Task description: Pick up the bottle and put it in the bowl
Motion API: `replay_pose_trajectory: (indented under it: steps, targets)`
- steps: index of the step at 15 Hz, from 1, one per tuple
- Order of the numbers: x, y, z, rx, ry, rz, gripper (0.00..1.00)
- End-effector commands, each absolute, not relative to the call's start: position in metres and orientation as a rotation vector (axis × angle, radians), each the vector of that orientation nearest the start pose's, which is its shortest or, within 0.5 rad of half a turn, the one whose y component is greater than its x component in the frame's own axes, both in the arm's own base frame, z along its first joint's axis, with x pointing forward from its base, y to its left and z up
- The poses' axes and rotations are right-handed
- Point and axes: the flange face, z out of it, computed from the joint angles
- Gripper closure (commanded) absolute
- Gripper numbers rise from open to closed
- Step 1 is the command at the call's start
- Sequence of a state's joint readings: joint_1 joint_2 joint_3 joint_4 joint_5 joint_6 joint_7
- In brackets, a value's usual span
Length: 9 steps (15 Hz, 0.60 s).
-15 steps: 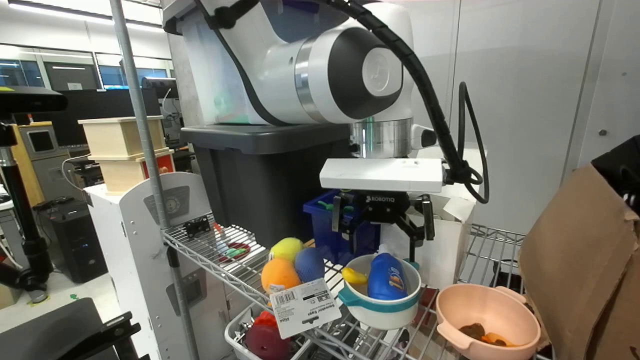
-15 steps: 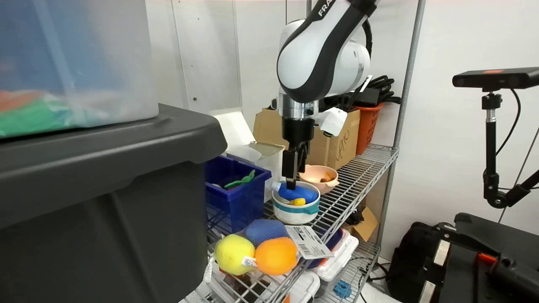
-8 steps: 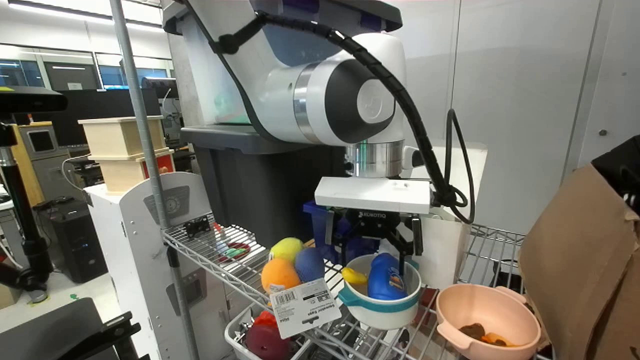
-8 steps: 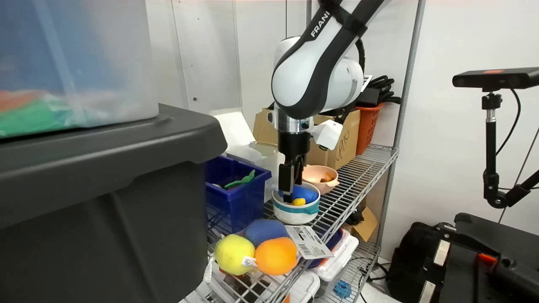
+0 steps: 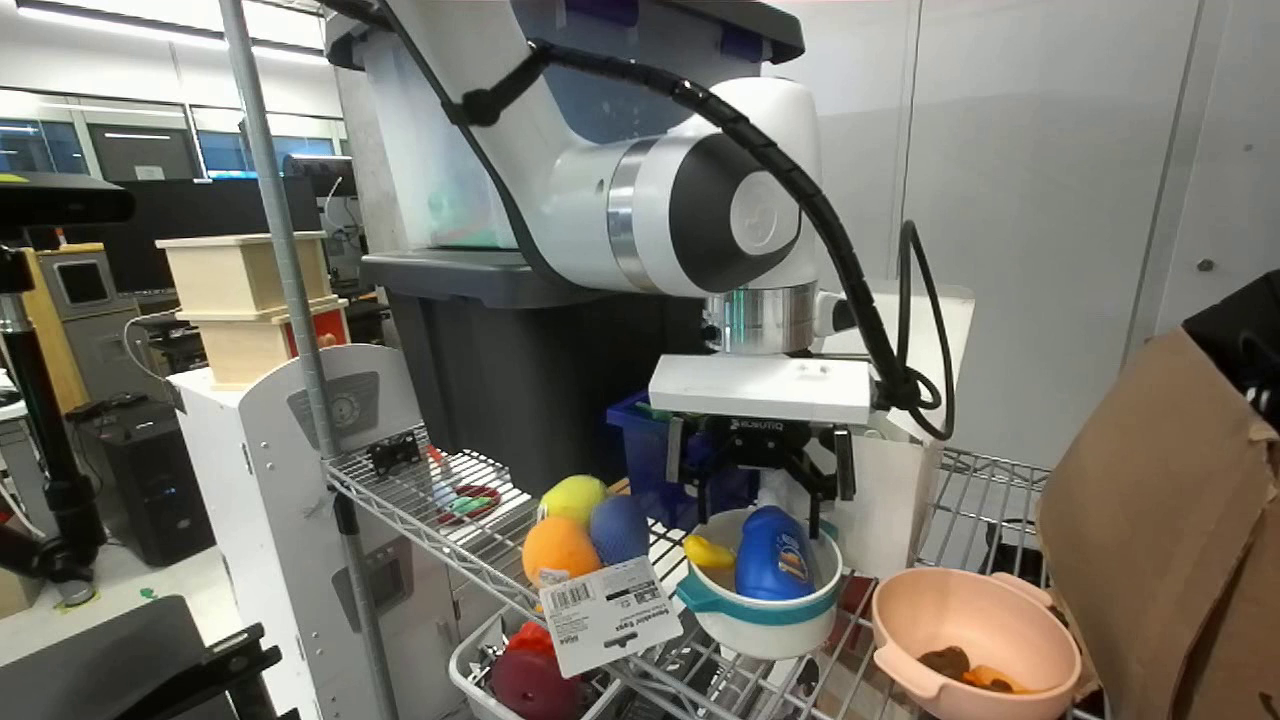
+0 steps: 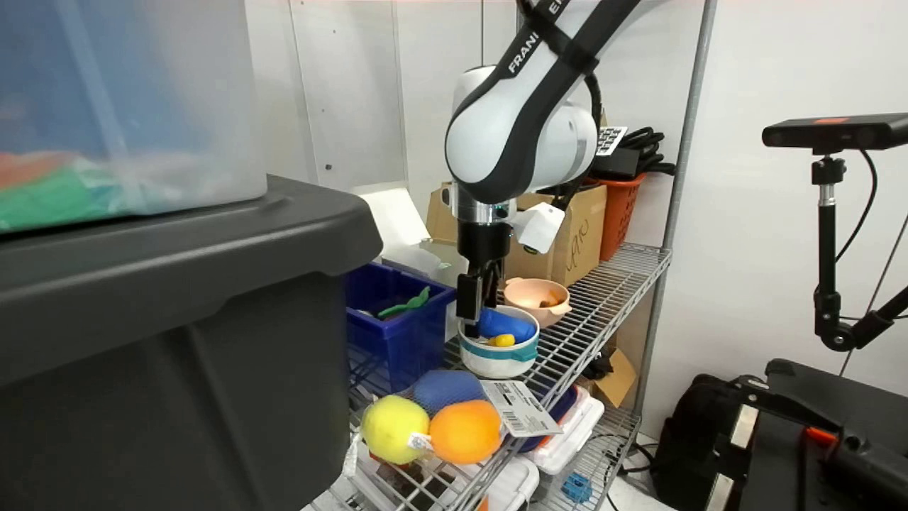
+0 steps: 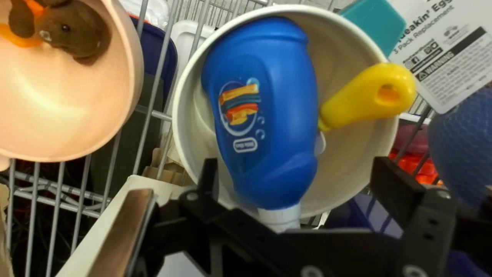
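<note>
The blue bottle (image 5: 772, 560) with a white cap lies tilted in the white bowl with the teal band (image 5: 762, 632); it also shows in an exterior view (image 6: 509, 325) and in the wrist view (image 7: 273, 111). My gripper (image 5: 758, 515) is open, just above the bowl's back rim near the bottle's cap end. In the wrist view, its fingers (image 7: 295, 167) stand apart on either side of the bottle's neck, with a wider gap on the right. The orange-tan bowl (image 5: 975, 600) stands beside the white bowl and holds brown and orange items; it also shows in the wrist view (image 7: 50, 119).
A yellow handle-like item (image 7: 365, 98) shares the white bowl with the bottle. A blue bin (image 6: 401, 348) and a white box (image 5: 885, 490) stand close behind. Ball toys (image 5: 560, 548) with a card (image 5: 610, 615) lie beside the white bowl on the wire shelf. A brown cardboard piece (image 5: 1150, 520) borders the orange-tan bowl.
My open gripper has come down toward the white bowl, then shifted slightly sideways, toward the bottle's cap end. The bottle and both bowls have not moved.
</note>
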State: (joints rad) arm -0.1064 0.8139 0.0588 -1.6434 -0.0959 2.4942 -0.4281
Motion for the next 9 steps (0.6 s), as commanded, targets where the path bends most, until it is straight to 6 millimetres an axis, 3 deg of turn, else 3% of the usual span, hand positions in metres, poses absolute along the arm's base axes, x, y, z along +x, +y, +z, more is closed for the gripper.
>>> replay_pose_trajectory:
  steps: [1,9]
  targets:
    - [0.6937,-0.0407,0.1467,-3.088,-0.706,-0.076,0.00]
    - [0.6921,-0.0393,0.1418,-3.084,-0.710,-0.065,0.00]
